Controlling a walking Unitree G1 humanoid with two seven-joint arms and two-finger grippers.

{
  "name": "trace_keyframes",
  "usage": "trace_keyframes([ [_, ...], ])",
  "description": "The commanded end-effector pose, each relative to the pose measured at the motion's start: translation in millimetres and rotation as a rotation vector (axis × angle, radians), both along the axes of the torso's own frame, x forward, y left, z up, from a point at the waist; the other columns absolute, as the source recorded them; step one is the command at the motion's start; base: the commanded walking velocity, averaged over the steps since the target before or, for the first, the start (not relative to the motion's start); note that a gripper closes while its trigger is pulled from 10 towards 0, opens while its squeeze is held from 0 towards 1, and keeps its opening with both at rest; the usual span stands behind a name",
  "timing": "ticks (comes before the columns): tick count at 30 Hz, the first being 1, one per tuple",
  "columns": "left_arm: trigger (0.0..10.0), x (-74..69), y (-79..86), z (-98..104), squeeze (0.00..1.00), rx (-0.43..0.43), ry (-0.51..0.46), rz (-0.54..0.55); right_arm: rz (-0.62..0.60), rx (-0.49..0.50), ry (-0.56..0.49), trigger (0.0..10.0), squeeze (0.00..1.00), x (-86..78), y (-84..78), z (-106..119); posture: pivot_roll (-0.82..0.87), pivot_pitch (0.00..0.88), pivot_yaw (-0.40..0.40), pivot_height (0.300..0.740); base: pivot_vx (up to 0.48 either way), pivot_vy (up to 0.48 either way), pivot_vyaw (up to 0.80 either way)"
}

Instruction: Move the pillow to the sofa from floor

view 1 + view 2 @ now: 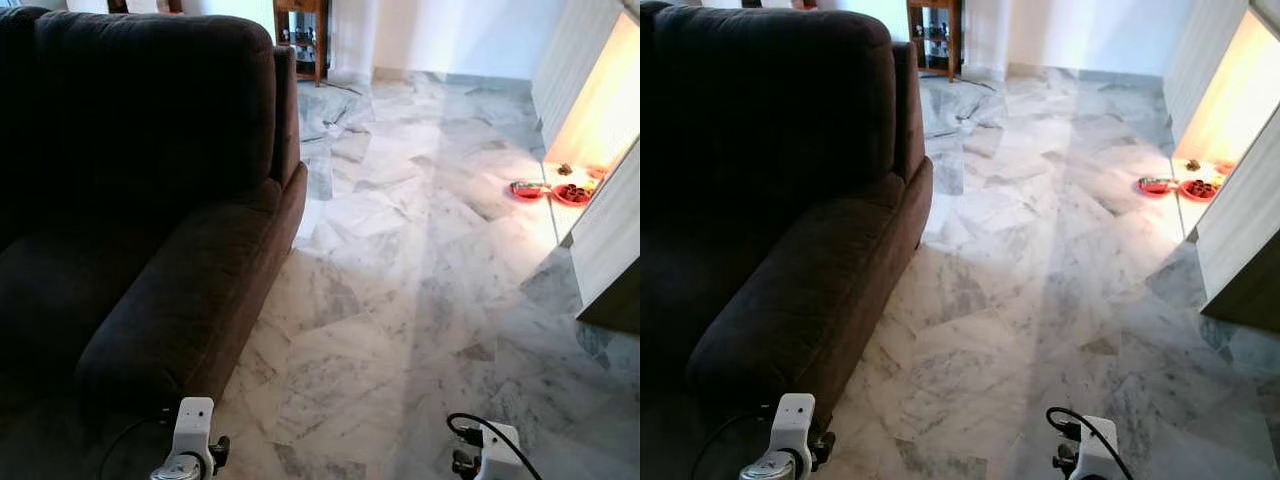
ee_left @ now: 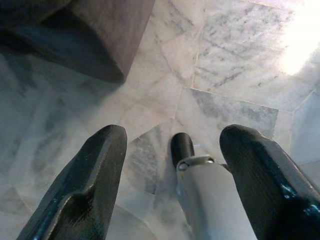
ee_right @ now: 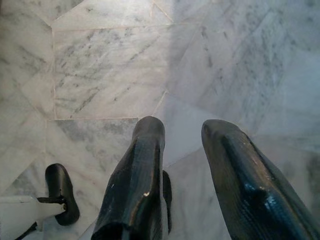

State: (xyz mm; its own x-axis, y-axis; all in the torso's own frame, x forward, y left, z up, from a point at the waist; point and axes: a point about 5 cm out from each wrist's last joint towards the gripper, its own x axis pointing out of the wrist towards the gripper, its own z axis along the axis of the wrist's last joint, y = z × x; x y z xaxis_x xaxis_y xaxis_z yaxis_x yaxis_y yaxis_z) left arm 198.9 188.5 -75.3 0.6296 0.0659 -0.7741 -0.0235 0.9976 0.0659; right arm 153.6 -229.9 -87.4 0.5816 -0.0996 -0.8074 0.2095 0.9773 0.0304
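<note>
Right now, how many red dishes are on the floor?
2: one red dish and a second red dish side by side by the lit opening at right. Others may be hidden past the wall.

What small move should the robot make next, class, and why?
Probably turn or step to scan more floor: both grippers, left and right, hang open and empty over bare marble floor, and the pillow is not among what lies beside the sofa.

Right gripper (image 3: pixel 182 130) fingers parted, empty, above grey-veined marble floor (image 3: pixel 110 70), robot's black foot (image 3: pixel 61 192) below.
</note>
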Motion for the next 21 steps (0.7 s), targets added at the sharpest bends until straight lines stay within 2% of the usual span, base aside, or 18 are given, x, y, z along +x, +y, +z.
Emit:
trace_keyframes([
  [1,10.0,-5.8,2.2,-3,0.0,0.009,0.029,0.024,0.002,0.006,0.004,10.0,0.0,-0.2,-1.2,0,-0.06,0.0,-0.027,0.74,0.0,0.349,0.0],
  [6,10.0,-11.2,-7.9,-7,0.0,-0.007,0.051,0.009,-0.006,0.006,-0.039,10.0,0.0,8.7,-5.7,5,-0.09,0.0,-0.03,0.74,0.0,0.351,0.0],
  [10,10.0,-12.1,-17.4,-9,0.0,-0.023,0.051,-0.02,0.014,-0.021,-0.031,10.0,0.0,12.1,-6.9,7,-0.09,0.0,-0.042,0.74,0.0,0.352,0.0],
  [15,10.0,-13.6,-26.3,-10,0.0,-0.031,0.055,-0.029,0.011,-0.039,-0.016,10.0,0.0,9.1,-7.6,5,-0.07,0.0,-0.028,0.74,0.0,0.352,0.0],
  [18,10.0,-15.7,-30.3,-11,0.0,-0.025,0.066,-0.074,0.01,-0.054,-0.019,10.0,0.0,7.5,-9.0,5,-0.07,0.0,0.014,0.74,0.0,0.351,0.0],
  [21,10.0,-13.9,-32.4,-10,0.0,-0.014,0.062,-0.118,-0.03,-0.056,-0.025,10.0,0.0,2.5,-18.5,6,-0.05,0.0,0.043,0.74,0.0,0.352,0.19],
])
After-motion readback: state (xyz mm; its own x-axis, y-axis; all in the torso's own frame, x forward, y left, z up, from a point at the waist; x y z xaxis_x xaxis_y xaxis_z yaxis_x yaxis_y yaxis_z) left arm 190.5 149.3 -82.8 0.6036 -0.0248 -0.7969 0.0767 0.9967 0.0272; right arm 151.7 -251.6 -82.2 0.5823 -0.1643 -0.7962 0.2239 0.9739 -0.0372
